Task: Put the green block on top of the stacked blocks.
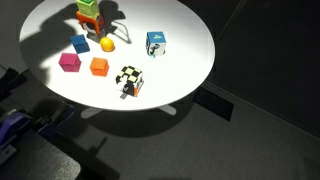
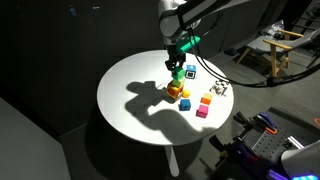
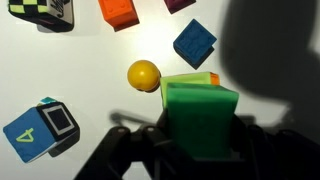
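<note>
My gripper (image 3: 200,135) is shut on the green block (image 3: 200,118), which fills the lower middle of the wrist view between the two dark fingers. Just beyond it the stacked blocks (image 3: 190,78) show as a light green and orange edge. In an exterior view the gripper (image 2: 178,60) hangs right above the stacked blocks (image 2: 176,90) near the table's middle. In an exterior view the stacked blocks (image 1: 88,18) stand near the table's middle, green over orange-red. I cannot tell whether the held block touches the stack.
On the round white table (image 1: 185,60) lie a yellow ball (image 3: 143,75), blue cube (image 3: 194,42), orange cube (image 3: 118,10), magenta cube (image 1: 69,62), checkered cube (image 1: 130,80) and a blue-and-white cube (image 3: 40,130). The floor around is dark.
</note>
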You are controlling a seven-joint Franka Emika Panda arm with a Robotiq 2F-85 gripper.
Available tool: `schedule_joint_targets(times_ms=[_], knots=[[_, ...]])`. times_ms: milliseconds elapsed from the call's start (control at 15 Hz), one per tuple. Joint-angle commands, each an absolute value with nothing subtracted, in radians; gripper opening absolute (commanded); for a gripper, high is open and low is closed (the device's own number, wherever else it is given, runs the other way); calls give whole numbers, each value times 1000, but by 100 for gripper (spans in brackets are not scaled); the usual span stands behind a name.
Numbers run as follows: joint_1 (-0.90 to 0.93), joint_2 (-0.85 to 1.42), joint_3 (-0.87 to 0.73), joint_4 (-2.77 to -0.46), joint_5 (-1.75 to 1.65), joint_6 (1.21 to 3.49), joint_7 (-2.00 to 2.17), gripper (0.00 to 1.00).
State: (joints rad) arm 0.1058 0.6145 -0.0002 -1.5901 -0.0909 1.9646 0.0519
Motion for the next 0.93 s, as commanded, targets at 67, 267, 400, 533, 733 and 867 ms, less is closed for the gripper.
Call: schedule_joint_targets(times_ms=[67,267,400,533,733,867], knots=[[98,618,3,-1602,-109,1980,36,91],[97,624,2,-1604,-110,1981,35,100],[97,625,1,-1605,-110,1981,36,100],[98,620,1,-1609,-109,1981,37,100],[99,599,1,-1616,-105,1983,46,100],[105,578,0,-1623,-110,1989,55,100]])
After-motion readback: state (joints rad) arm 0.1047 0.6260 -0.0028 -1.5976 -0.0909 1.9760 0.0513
